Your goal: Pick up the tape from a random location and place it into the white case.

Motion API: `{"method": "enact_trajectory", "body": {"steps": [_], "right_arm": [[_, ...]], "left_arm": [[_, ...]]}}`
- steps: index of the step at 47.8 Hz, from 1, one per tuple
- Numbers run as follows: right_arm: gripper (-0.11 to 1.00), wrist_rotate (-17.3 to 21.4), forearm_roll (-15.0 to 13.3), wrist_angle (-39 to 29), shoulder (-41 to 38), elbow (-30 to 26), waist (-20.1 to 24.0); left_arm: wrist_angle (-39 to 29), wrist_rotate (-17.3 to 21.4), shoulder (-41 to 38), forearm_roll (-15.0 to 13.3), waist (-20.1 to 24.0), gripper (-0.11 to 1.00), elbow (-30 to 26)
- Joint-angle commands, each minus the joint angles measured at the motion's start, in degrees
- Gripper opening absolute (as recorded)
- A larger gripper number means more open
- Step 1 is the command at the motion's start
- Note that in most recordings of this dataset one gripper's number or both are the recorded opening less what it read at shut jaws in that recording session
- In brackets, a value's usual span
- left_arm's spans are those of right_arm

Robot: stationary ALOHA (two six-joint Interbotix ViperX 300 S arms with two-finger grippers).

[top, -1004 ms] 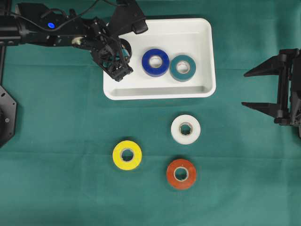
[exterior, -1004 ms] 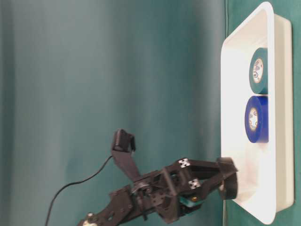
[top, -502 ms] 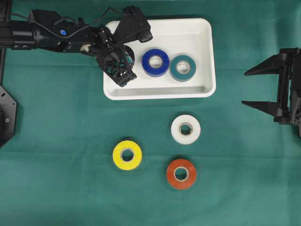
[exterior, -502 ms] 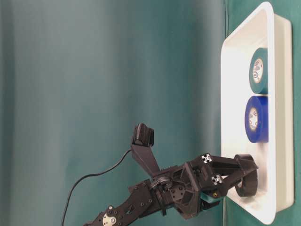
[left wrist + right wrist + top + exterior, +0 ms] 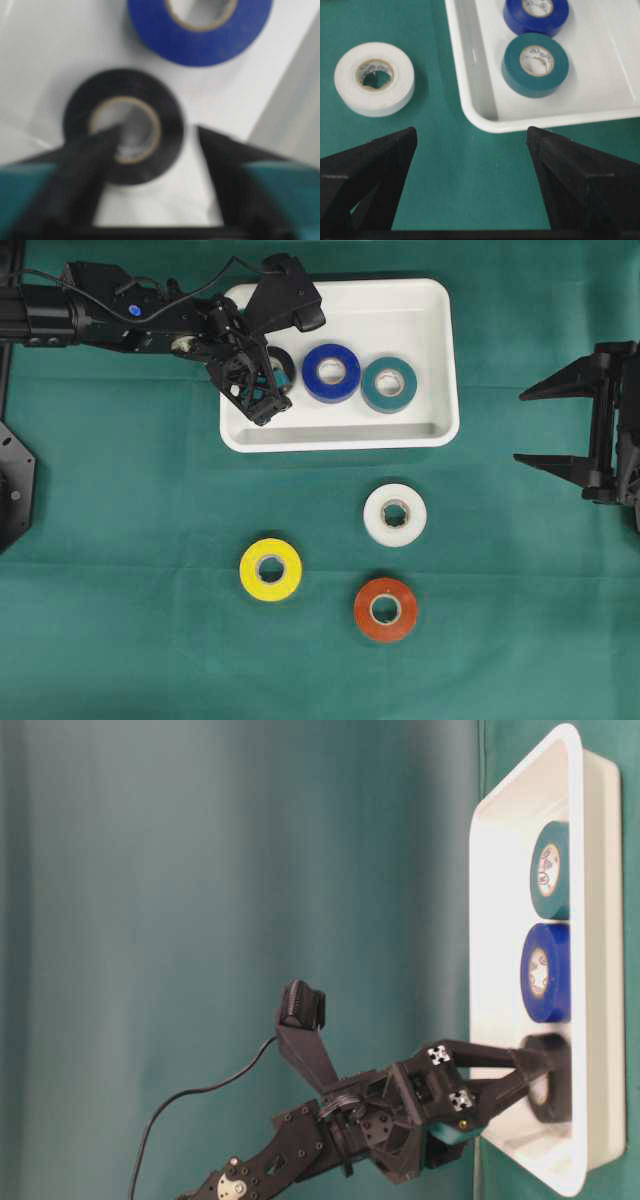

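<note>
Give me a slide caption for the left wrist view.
Left gripper open over black tape in the case, beside blue tape.

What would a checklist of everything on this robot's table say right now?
Surface: green cloth covering the table.
Job's things: white case holds blue tape, teal tape and black tape, lying flat. White tape, yellow tape and red tape lie on the cloth.
Clutter: nothing seen.
End effectors: left end effector open over the black tape, one finger in its hole; right end effector open, holding nothing, off to the side.
Cables: black cable along the left arm.
Surroundings: green curtain behind.
</note>
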State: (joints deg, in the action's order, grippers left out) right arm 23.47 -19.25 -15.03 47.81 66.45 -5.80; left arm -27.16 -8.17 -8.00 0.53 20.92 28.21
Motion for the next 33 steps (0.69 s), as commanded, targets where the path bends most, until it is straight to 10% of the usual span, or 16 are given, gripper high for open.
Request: {"method": "enact_trajectory", "body": {"steps": [1,6,33], "right_arm": [[0.87,0.0,-0.09,0.18,-0.26,-1.23,-0.09],[0.87,0.0,-0.09,0.18,-0.26,-1.23,-0.09],[0.87,0.0,0.0,0.18,-0.26,-1.23,-0.09]], "left_arm": [[0.35,0.09,0.97,0.0,-0.09,0.8,-0.79],[0.26,0.09,0.97,0.0,-0.09,0.98,-0.79],[-4.66,0.0,5.98,0.0,-0.44,0.96,-3.34]]}}
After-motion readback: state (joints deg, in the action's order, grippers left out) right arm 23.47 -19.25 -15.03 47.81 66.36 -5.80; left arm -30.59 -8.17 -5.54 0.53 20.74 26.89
